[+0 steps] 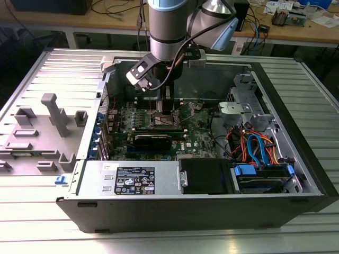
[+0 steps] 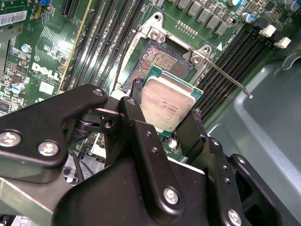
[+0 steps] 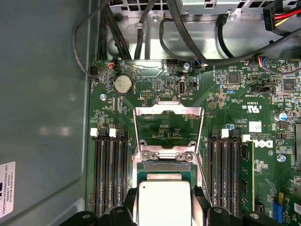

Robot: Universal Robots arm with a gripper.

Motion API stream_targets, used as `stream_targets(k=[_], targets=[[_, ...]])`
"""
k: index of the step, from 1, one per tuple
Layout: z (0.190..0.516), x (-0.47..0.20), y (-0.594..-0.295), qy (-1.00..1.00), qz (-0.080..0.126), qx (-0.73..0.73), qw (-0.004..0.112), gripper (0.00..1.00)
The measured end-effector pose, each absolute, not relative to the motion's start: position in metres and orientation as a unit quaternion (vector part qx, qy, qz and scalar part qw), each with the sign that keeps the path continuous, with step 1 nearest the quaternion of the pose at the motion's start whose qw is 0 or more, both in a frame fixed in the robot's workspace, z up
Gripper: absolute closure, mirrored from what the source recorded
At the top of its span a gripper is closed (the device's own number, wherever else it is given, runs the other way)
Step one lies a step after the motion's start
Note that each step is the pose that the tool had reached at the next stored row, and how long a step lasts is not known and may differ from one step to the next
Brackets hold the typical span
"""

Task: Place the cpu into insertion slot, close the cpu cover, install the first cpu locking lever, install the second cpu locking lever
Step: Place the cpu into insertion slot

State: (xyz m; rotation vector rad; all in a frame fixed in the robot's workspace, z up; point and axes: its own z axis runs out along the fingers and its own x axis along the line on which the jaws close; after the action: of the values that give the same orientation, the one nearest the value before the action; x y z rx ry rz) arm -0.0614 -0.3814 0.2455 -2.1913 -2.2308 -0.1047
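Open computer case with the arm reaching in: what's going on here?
The arm's gripper has its black fingers closed on the small flat square silver-grey cpu, holding it just above the square, dark-centred insertion slot on the green motherboard. The cpu does not look seated yet. The thin shiny metal cpu cover stands swung open, and a thin metal locking lever sticks out unlatched beside the slot.
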Motion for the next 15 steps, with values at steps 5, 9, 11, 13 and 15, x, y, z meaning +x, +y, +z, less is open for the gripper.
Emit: stream_targets(k=[5, 9, 11, 13, 15], targets=[[0.245, -0.061, -0.381, -0.713, -0.034, -0.700, 0.006, 0.46], [0.241, -0.061, -0.381, -0.713, -0.035, -0.700, 0.005, 0.46], [0.238, -0.061, -0.381, -0.713, -0.035, -0.700, 0.004, 0.46], [0.235, -0.061, -0.381, -0.713, -0.035, -0.700, 0.003, 0.46], [0.233, -0.062, -0.381, -0.713, -0.029, -0.700, -0.003, 0.46]])
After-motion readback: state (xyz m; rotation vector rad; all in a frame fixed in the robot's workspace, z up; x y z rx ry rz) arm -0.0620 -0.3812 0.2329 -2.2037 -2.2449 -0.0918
